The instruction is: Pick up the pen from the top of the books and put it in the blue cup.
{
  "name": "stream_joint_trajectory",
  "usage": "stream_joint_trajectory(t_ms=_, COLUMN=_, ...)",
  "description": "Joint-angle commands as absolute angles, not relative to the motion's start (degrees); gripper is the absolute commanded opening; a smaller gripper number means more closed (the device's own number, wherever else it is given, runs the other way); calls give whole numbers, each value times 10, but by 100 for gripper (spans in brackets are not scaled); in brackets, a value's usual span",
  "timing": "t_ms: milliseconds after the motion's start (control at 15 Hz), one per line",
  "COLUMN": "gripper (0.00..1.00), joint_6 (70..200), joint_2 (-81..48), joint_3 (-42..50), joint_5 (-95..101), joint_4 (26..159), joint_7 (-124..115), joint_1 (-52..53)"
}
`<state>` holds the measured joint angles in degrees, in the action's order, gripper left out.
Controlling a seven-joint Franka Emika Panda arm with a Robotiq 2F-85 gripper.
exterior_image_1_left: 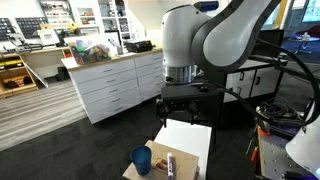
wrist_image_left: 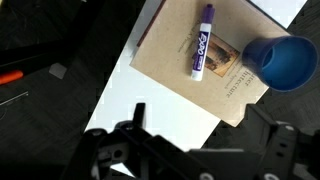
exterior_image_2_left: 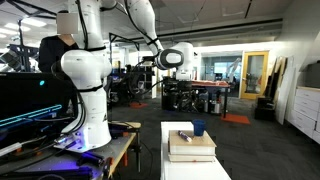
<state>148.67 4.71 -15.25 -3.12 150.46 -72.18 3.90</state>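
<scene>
The pen, a white marker with a purple cap, lies on the tan-brown books in the wrist view. The blue cup stands on the books' corner, just beside the pen. The books rest on a white board. My gripper is open and empty, well above the stack, its dark fingers at the bottom of the wrist view. In both exterior views the cup and books sit low, with the gripper high above them. The pen is a small white marker.
A white drawer cabinet with a cluttered top stands behind. A large white robot body stands on a bench beside the table. Dark desks and equipment fill the background. An orange object lies on the dark floor.
</scene>
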Motion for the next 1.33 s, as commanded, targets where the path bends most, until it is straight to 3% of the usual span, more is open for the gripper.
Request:
stream_joint_trajectory(t_ms=0, gripper=100, joint_6=1515, joint_2=16, joint_3=-142, joint_5=-29, joint_4=1505, joint_7=-739, joint_1=61)
stream_joint_trajectory(t_ms=667, gripper=100, joint_6=1498, joint_2=13, joint_3=-134, joint_5=-31, joint_4=1504, joint_7=-722, joint_1=71)
stream_joint_trajectory(t_ms=1267, gripper=100, joint_6=1576, joint_2=-22, joint_3=-120, joint_5=-14, joint_4=1509, joint_7=-737, joint_1=79)
